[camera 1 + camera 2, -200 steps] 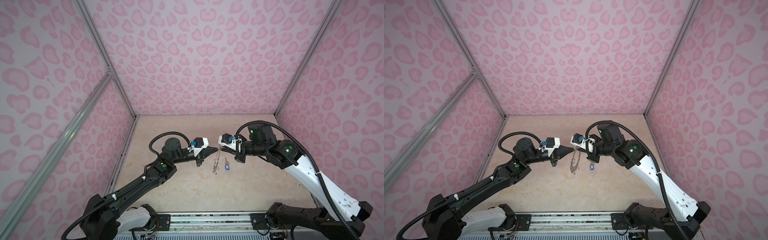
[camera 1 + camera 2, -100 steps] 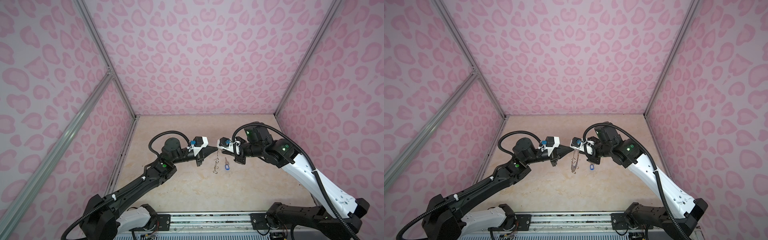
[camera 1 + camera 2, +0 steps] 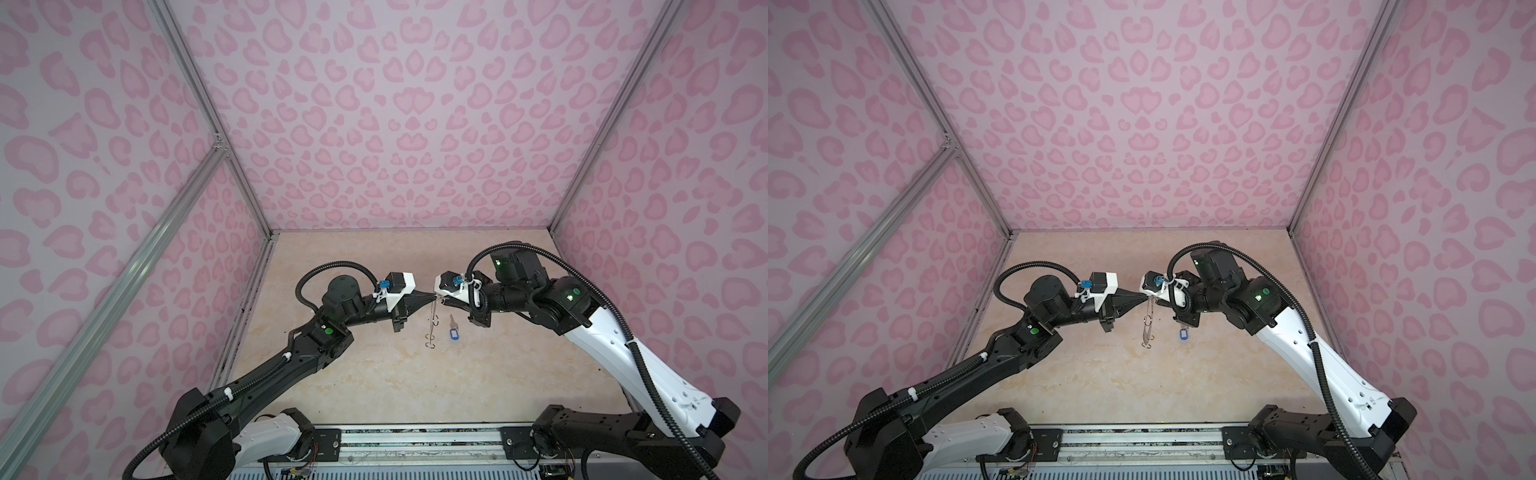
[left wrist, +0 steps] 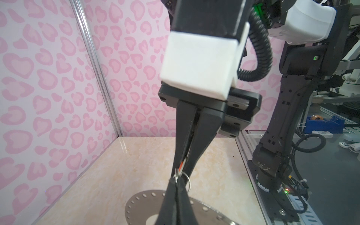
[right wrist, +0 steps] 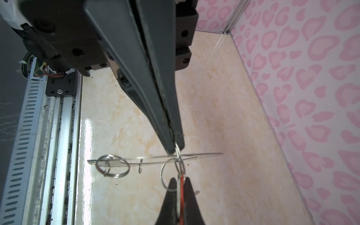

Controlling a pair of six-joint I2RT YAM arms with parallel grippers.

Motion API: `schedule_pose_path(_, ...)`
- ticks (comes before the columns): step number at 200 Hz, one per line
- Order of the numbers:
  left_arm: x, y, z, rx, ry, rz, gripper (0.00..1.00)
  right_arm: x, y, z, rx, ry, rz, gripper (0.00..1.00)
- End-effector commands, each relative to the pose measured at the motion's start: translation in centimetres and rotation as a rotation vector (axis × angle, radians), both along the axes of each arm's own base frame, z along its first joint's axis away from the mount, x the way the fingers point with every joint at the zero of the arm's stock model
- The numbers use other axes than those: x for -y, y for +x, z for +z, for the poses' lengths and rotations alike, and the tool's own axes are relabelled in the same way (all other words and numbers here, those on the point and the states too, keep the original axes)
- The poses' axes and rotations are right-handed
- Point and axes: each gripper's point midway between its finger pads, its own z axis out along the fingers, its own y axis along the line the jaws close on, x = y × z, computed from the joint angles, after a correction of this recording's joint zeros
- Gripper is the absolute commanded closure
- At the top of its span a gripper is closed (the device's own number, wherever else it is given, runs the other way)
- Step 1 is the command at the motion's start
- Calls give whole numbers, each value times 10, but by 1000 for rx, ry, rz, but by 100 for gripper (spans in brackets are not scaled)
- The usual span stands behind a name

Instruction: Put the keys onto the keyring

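Observation:
In both top views my left gripper (image 3: 431, 295) and right gripper (image 3: 444, 300) meet tip to tip above the table's middle. The keyring (image 3: 432, 324), a flat grey disc with rim holes, hangs edge-on below them. In the right wrist view the left gripper's fingers (image 5: 171, 144) are shut on a wire loop at the rim of the keyring (image 5: 152, 158). My right gripper (image 5: 180, 180) is shut on the red-tagged key (image 5: 182, 187), right against that loop. In the left wrist view the left gripper (image 4: 176, 180) pinches the loop above the keyring (image 4: 140, 202). The blue-tagged key (image 3: 452, 333) lies flat on the table.
Pink-patterned walls close the cell on three sides, with aluminium posts in the corners. A metal rail (image 3: 415, 440) with both arm bases runs along the front edge. The beige table (image 3: 374, 374) lies under the hanging keyring. Another wire loop (image 5: 113, 165) hangs at the disc's far end.
The right arm's wrist and elbow have shifted slightly. Both grippers stay tip to tip, and the keyring still hangs between them. The blue-tagged key has not moved.

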Motion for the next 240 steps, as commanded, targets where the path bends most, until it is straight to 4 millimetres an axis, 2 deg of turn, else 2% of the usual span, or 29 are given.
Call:
schedule_pose_path(1,1,-4,8,27,-28,-24,97,-10,4,19,14,109,13,100)
schedule_pose_path(51,2,-1,7,19,-36,-13,97,-11,9,26,-31,174,7,100)
schedule_pose_path(82,3,7,8,8,-46,20,97,-6,5,19,-46,100,14,100)
schedule_pose_path(93,4,10,7,-1,-47,28,97,-4,3,10,-60,60,12,100)
schedule_pose_path(94,4,10,6,-2,-47,28,97,-4,4,19,-41,69,13,100)
schedule_pose_path(98,4,11,6,-4,-45,32,97,-4,4,22,-34,69,12,100)
schedule_pose_path(146,7,19,-10,-28,19,49,97,3,12,21,17,-14,-17,100)
schedule_pose_path(154,8,21,-14,-31,40,59,95,5,14,17,18,-38,-25,100)
schedule_pose_path(171,6,27,-21,-35,77,95,80,6,19,6,15,-94,-31,100)
schedule_pose_path(188,-5,40,-28,-41,98,174,65,4,24,-7,6,-136,-35,100)
schedule_pose_path(194,-11,46,-30,-51,101,207,65,4,28,-11,8,-146,-42,100)
schedule_pose_path(197,-15,50,-32,-58,101,224,60,4,30,-13,8,-149,-45,100)
schedule_pose_path(203,-24,56,-35,-75,99,260,57,3,32,-18,8,-157,-45,100)
schedule_pose_path(227,-65,82,-49,-130,97,418,54,-6,45,-46,-16,-187,-43,100)
schedule_pose_path(238,-83,89,-52,-145,95,479,53,-15,53,-51,-18,-174,-37,100)
schedule_pose_path(240,-86,90,-52,-146,94,491,53,-17,52,-59,-31,-181,-32,100)
